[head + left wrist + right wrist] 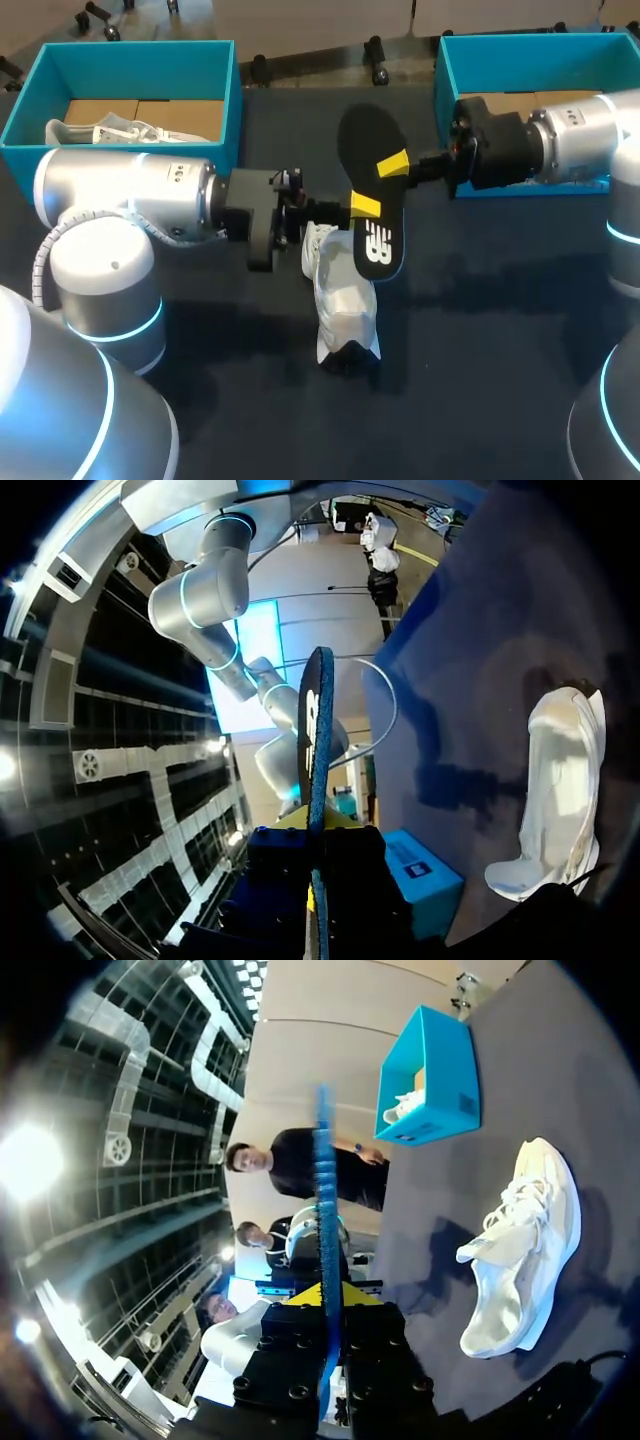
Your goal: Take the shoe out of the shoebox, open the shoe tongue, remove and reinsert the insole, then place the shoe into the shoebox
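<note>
Both your left end effector (365,205) and right end effector (393,165) are clamping the insole (372,135) mid-frame over the shoe (345,295), likely for reinsertion.

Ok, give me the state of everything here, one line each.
insole: out of the shoe, held in the air.
left pincer: shut on insole.
right pincer: shut on insole.
shoe: on the table, outside both boxes.
left shoebox: open, second shoe inside.
right shoebox: open, partly hidden.
</note>
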Action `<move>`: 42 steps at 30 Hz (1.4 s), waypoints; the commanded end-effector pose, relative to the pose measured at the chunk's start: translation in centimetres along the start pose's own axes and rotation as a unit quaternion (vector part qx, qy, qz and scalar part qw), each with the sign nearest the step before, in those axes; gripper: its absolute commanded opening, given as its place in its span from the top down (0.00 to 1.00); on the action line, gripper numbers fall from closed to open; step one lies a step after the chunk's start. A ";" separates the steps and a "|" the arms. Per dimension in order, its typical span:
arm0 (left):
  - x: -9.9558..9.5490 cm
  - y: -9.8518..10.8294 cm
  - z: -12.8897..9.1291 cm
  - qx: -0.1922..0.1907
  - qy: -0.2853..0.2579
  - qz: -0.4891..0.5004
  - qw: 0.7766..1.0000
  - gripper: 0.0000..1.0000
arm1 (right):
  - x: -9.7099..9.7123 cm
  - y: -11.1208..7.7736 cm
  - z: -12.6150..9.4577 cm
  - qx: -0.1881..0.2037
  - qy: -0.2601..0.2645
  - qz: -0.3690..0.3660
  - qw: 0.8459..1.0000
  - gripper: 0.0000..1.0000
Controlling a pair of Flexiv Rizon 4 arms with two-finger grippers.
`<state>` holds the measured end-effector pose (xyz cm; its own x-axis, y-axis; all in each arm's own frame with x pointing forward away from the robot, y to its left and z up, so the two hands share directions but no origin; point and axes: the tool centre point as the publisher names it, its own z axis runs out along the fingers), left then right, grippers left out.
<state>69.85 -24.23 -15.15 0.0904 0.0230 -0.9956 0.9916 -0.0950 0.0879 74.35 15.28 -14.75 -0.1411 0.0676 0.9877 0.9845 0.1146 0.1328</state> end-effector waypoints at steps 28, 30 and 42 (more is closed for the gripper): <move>-0.7 1.7 -4.5 -0.017 0.193 -0.005 0.981 0.00 | -2.4 -0.9 -1.2 -0.003 -0.003 0.015 1.000 1.00; -0.9 1.8 -4.8 -0.016 0.217 -0.007 0.976 0.00 | -2.6 -1.0 -1.0 -0.002 -0.002 0.016 1.000 1.00; -3.0 3.2 -5.1 0.015 0.360 0.011 0.933 0.00 | -3.8 -1.7 -0.6 -0.001 -0.002 0.027 1.000 1.00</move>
<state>72.52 -19.20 -12.58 0.1515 0.4890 -0.8590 0.9876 -0.1101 0.1115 73.32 14.02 -18.44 -0.0879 0.0802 0.9929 0.9905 0.1126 0.0786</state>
